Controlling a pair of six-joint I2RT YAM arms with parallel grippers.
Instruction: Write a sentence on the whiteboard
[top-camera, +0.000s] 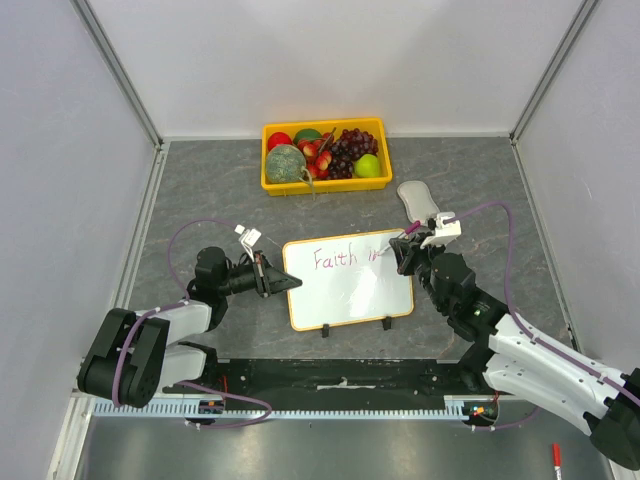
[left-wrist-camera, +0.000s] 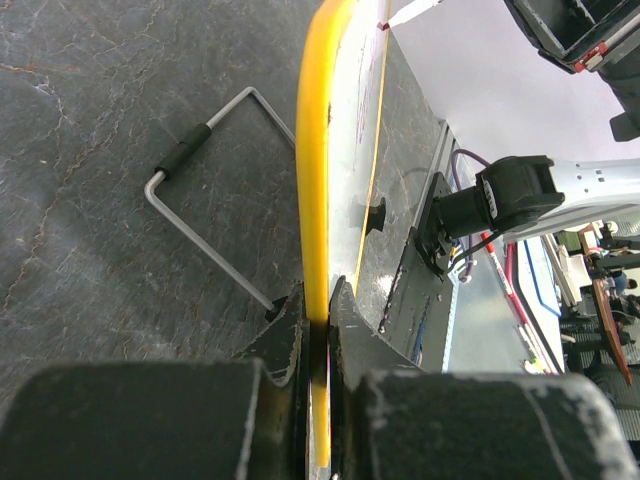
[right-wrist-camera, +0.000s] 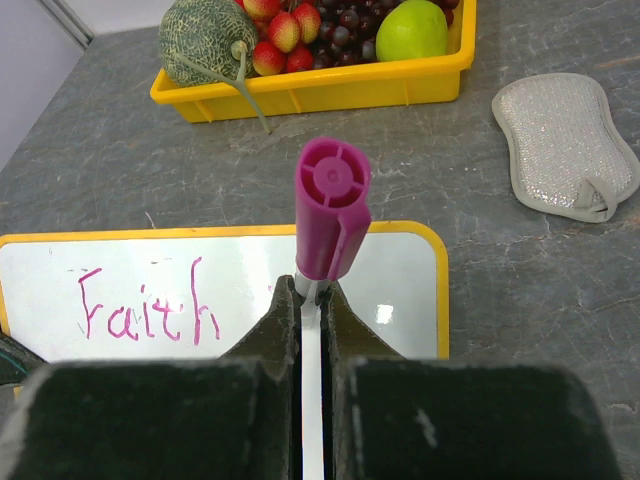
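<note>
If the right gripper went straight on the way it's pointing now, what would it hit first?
Probably the whiteboard. The right gripper, shut on the magenta marker, aims at the area right of "Faith", though depth is unclear.

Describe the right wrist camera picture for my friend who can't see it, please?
The right gripper pinches a marker, its magenta end toward the camera, over a yellow-rimmed whiteboard with "Faith" written in pink. Behind, on the dark grey table, sit a yellow tray of fruit and a grey scrubbing pad.
</note>
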